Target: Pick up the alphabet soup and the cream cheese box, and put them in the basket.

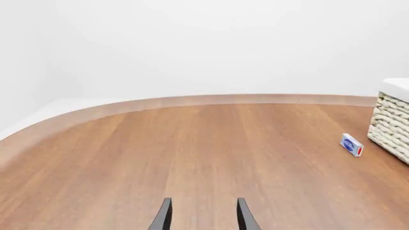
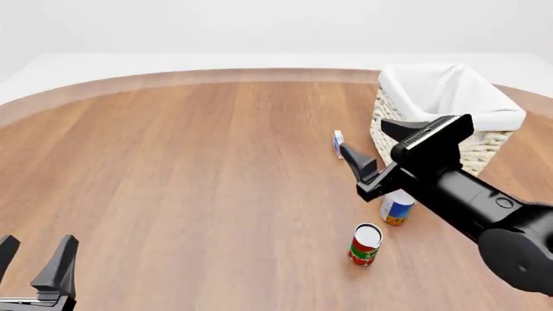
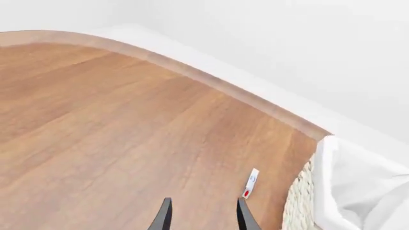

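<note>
The alphabet soup (image 2: 397, 208), a blue and white can with an orange base, stands in front of the basket (image 2: 449, 97), partly hidden by my right arm. The cream cheese box (image 2: 338, 143) stands on its edge just left of the basket; it also shows in the left wrist view (image 1: 351, 144) and the right wrist view (image 3: 250, 183). My right gripper (image 2: 380, 144) is open and empty, raised above the table between the box and the soup can. My left gripper (image 2: 33, 256) is open and empty at the near left, far from both.
A red and green can (image 2: 366, 244) stands upright just in front of the soup can. The basket's wicker wall shows in the left wrist view (image 1: 391, 122) and the right wrist view (image 3: 299, 206). The table's curved far edge (image 2: 216, 74) runs behind.
</note>
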